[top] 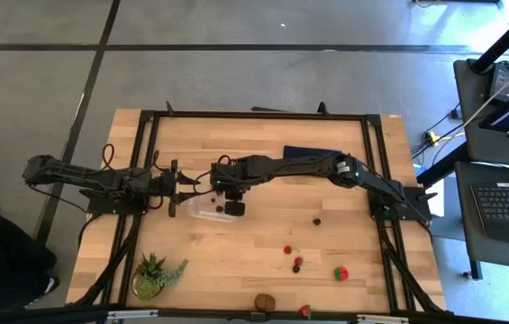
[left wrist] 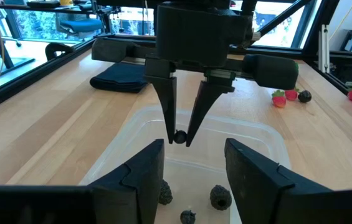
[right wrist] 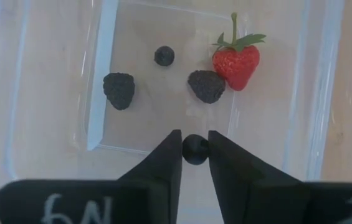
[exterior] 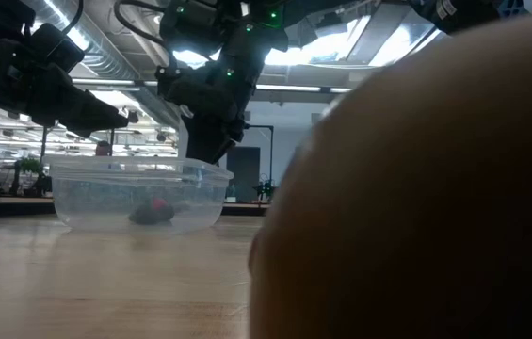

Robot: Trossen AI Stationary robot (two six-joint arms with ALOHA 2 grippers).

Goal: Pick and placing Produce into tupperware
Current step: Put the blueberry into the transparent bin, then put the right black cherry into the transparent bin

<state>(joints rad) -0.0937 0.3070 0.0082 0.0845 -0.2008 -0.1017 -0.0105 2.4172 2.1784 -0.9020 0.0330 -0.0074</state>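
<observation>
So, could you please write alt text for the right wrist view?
The right gripper holds a small dark round berry between its fingertips above the clear tupperware. Inside lie a red strawberry, two dark bumpy berries and one small round berry.

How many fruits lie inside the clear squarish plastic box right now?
4, on the floor of the clear plastic box: a red strawberry, two dark bumpy berries, one small round dark berry. A fifth, tiny dark berry sits pinched in the right pincer above it.
</observation>
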